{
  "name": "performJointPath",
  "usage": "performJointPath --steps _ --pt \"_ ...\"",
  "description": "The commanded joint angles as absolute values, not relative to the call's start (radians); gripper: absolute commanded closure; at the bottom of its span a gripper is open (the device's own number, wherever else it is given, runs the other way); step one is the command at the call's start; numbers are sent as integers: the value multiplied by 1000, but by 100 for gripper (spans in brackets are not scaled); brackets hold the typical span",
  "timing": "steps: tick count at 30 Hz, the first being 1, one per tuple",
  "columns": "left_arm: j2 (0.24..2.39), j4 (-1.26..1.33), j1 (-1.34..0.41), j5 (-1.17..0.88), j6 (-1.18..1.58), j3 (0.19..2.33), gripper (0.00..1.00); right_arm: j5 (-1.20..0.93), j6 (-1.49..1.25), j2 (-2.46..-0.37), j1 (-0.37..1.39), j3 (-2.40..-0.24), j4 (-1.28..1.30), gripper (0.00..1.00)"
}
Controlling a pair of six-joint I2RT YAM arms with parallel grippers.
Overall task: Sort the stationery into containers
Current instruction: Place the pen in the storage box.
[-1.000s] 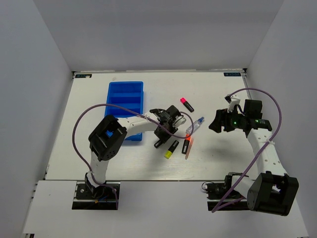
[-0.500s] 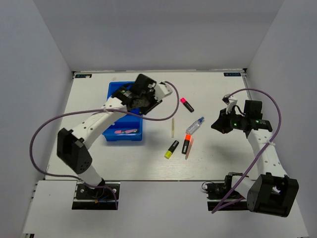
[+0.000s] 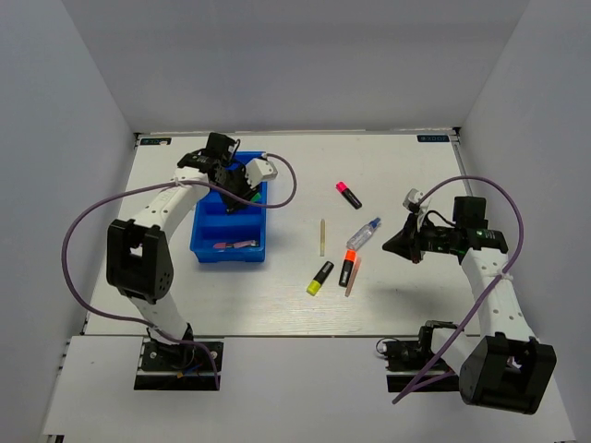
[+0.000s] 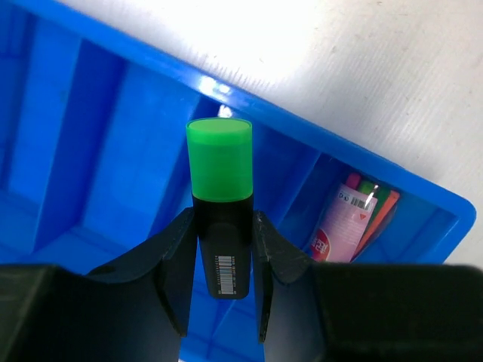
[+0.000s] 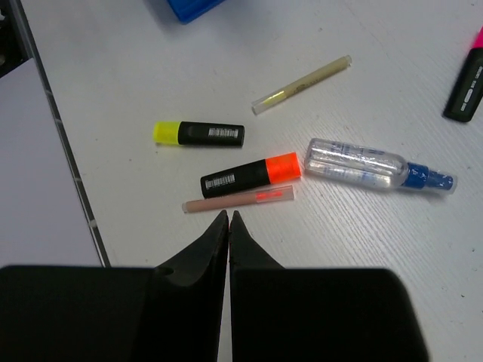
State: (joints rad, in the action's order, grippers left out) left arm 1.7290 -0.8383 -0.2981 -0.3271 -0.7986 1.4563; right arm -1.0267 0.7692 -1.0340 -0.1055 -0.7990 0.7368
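Observation:
My left gripper (image 4: 223, 219) is shut on a black highlighter with a green cap (image 4: 219, 196), held above the middle compartments of the blue tray (image 4: 317, 128). The top view puts this gripper (image 3: 242, 192) over the tray (image 3: 226, 257). A pink-labelled clear packet of coloured sticks lies in the tray's end compartment. My right gripper (image 5: 229, 215) is shut and empty, hovering just short of a pinkish stick (image 5: 238, 199). Beyond it lie the orange highlighter (image 5: 249, 174), yellow highlighter (image 5: 200, 133), blue-capped clear tube (image 5: 370, 166), pale stick (image 5: 302, 84) and pink highlighter (image 5: 468, 75).
The loose items are grouped mid-table between the tray and my right gripper (image 3: 392, 242). White walls close in the table at the back and both sides. A purple cable (image 3: 83, 231) loops off the left arm, and another (image 3: 499, 189) arches over the right arm.
The left arm carried the green highlighter from the middle of the table to above the tray. The right gripper's jaws closed and it rose slightly as it moved towards the pens.

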Motion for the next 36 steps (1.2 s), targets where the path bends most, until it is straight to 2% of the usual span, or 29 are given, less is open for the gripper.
performJointPath --steps 1,6,13,20,23,25,26,27,29,30,34,36 --pt "1743 -833 -292 -426 -894 1453 100 -1085 845 -1011 -109 -785 735 96" --pt "1796 -810 -288 -410 -946 1442 100 -1081 844 -1023 -110 -787 732 93" --pt "1815 -723 -285 -330 -966 1385 97 -1077 844 -1026 -109 -785 733 81" --pt "1793 -626 -245 -327 -907 1336 96 -1074 844 -1023 -112 -785 735 78" --pt "1784 -586 -232 -324 -884 1312 87 -1071 839 -1020 -112 -785 735 75" --pt "1775 -571 -226 -316 -874 1298 66 -1072 830 -1022 -110 -788 732 55" --pt "1763 -560 -225 -311 -867 1284 57 -1069 827 -1023 -109 -790 730 10" --pt "1760 -551 -227 -304 -862 1270 40 -1062 789 -1025 -110 -792 718 10" --pt "1724 -493 -222 -292 -823 1250 20 -1017 732 -1028 -109 -795 663 10" --pt "1717 -477 -222 -291 -807 1238 0 -1003 694 -1032 -109 -796 651 10" --pt "1629 -411 -221 -269 -676 1246 0 -954 515 -1078 -103 -796 424 10" --pt "1548 -408 -222 -250 -573 1247 0 -968 496 -1162 -94 -891 410 25"
